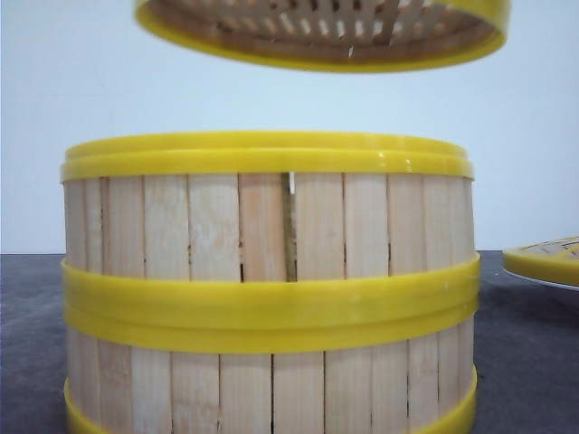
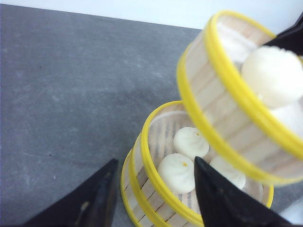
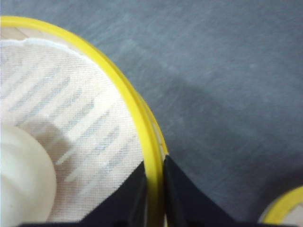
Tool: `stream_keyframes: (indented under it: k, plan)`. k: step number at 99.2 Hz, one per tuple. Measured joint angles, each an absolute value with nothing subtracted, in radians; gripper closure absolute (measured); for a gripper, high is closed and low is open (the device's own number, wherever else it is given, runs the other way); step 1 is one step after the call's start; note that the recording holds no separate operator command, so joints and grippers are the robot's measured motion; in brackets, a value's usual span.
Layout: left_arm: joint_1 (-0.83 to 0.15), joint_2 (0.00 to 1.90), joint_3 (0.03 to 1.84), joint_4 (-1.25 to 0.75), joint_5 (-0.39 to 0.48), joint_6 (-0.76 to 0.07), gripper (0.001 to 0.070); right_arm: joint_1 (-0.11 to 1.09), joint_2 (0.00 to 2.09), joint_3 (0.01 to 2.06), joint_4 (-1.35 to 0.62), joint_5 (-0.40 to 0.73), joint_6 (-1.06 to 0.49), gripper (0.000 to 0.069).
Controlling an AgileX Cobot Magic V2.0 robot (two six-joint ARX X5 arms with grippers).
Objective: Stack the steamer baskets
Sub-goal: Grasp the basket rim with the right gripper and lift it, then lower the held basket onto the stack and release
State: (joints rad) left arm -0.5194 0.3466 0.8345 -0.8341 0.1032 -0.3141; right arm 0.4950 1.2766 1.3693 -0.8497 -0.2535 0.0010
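Steamer baskets [image 1: 269,289] of pale vertical bamboo slats with thick, glossy yellow plastic rims stand two high on the grey, matte counter [image 2: 71,94], smooth white buns [image 2: 189,142] resting on the top tier's cloth liner. The left gripper [image 2: 154,189] hangs beside the stack, jaws open. A third basket [image 2: 227,99] hovers above, its rim pinched between the right gripper [image 3: 154,189] jaws. A yellow-rimmed woven lid [image 1: 547,260] lies at far right.

You see steamer baskets [image 1: 267,289] of pale, matt bamboo slats with glossy yellow plastic rims, thin white woven cloth [image 3: 71,118] lining them, on a matt, grainy grey surface [image 2: 71,94].
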Motion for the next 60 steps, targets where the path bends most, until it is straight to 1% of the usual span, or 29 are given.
stream_keyframes:
  k: [10, 30, 60]
  plan:
    - [-0.519, 0.347, 0.834, -0.834, 0.103, -0.314, 0.0412, 0.526, 1.278, 1.338, -0.813, -0.252, 0.007, 0.0664]
    - [-0.519, 0.347, 0.834, -0.834, 0.103, -0.311, 0.0412, 0.571, 1.311, 1.336, -0.802, -0.250, 0.010, 0.0664]
    - [-0.519, 0.347, 0.834, -0.837, 0.103, -0.311, 0.0412, 0.604, 1.373, 1.336, -0.804, -0.213, 0.015, 0.0664]
